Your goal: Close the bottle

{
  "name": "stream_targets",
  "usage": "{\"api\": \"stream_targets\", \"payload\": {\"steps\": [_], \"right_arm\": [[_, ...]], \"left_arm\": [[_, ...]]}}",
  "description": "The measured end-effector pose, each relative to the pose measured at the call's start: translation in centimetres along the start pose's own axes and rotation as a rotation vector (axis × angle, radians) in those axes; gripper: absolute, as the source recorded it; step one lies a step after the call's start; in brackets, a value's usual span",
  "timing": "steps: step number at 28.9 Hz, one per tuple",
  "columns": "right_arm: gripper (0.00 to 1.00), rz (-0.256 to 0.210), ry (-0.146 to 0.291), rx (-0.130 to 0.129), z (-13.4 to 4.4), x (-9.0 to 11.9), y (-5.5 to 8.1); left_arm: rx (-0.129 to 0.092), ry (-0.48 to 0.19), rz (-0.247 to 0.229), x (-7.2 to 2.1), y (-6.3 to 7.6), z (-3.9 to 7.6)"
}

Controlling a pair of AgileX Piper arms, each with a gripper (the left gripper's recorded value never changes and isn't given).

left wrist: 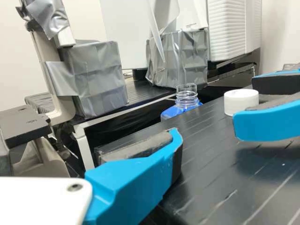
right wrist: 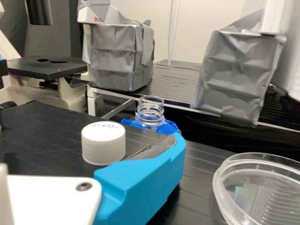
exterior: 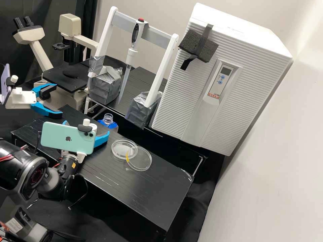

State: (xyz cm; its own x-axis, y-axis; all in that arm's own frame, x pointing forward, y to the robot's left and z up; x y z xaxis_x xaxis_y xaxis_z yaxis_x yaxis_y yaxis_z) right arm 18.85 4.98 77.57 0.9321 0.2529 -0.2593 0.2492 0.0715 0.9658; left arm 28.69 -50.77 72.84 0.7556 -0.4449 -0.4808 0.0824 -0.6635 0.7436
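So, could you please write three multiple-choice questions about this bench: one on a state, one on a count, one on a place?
1. The bottle is: A) capped B) open C) lying down
2. How many clear dishes are on the bench? A) two B) one C) four
3. Where is the white cap? A) in a dish B) on the bottle C) on the bench
Answers: 1 B, its neck is bare; 2 A, two round rims show; 3 C, it stands on the black surface, apart from the bottle.

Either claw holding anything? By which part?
Nothing is held. Left claw is open and right claw is closing; the white cap stands loose on the bench between the right claw's fingers.
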Motion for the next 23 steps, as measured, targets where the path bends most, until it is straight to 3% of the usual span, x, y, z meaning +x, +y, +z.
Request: {"api": "stream_targets", "payload": {"steps": [23], "right_arm": [[0.0,0.007,-0.029,0.007,0.8,1.0,0.3]], "left_arm": [[0.003,-0.01,0.006,0.22,0.1,0.2]]}}
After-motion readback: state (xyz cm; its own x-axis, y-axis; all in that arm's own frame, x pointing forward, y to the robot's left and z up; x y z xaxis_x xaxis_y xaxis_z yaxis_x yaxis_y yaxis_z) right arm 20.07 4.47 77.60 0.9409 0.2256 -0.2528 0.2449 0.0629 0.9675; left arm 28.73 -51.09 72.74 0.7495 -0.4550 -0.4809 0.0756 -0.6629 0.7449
